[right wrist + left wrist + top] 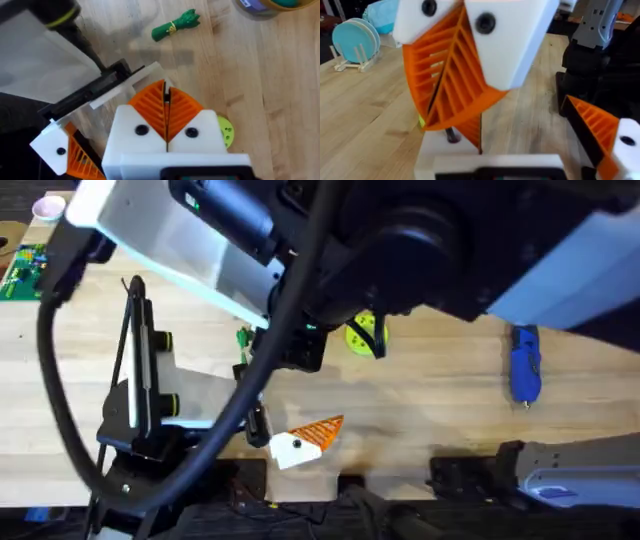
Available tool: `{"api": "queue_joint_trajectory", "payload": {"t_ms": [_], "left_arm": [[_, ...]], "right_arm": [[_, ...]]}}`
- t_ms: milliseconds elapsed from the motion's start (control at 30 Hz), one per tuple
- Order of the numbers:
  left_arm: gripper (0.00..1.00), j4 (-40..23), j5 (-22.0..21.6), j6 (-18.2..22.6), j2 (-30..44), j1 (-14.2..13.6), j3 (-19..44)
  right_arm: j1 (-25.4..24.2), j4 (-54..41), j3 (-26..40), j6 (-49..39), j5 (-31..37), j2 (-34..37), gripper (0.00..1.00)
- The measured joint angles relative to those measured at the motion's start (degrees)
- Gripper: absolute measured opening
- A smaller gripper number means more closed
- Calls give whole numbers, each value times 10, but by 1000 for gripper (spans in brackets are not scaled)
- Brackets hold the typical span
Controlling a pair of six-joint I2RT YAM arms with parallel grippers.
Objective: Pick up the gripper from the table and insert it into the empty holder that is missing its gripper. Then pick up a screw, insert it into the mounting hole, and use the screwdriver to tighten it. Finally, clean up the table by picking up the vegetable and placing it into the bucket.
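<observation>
Right pincer (166, 131) pads pressed together, empty, hanging over the bench (420, 395). Left pincer (451, 85) pads also meeting, nothing between. Vegetable (175, 26) lies flat on bare wood beyond the right pincer, long axis slanting across its approach; bucket (272, 6) just past it. Right arm looks nearer.

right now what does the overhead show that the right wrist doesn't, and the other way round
Overhead alone: the blue screwdriver lying on the table at the right, and a green circuit board at the far left edge. Right wrist alone: the right gripper with its orange jaws pressed together, and a bit of the bucket at the frame's edge. Both: the green vegetable lying on the wood and the green disc with holes.
</observation>
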Motion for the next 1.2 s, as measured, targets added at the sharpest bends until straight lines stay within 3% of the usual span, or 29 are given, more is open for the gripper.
{"api": "queue_joint_trajectory", "payload": {"t_ms": [1200], "left_arm": [[993,0,2,-4,0,0,0]], "right_arm": [[0,-31,6,30,-36,1,6]]}}
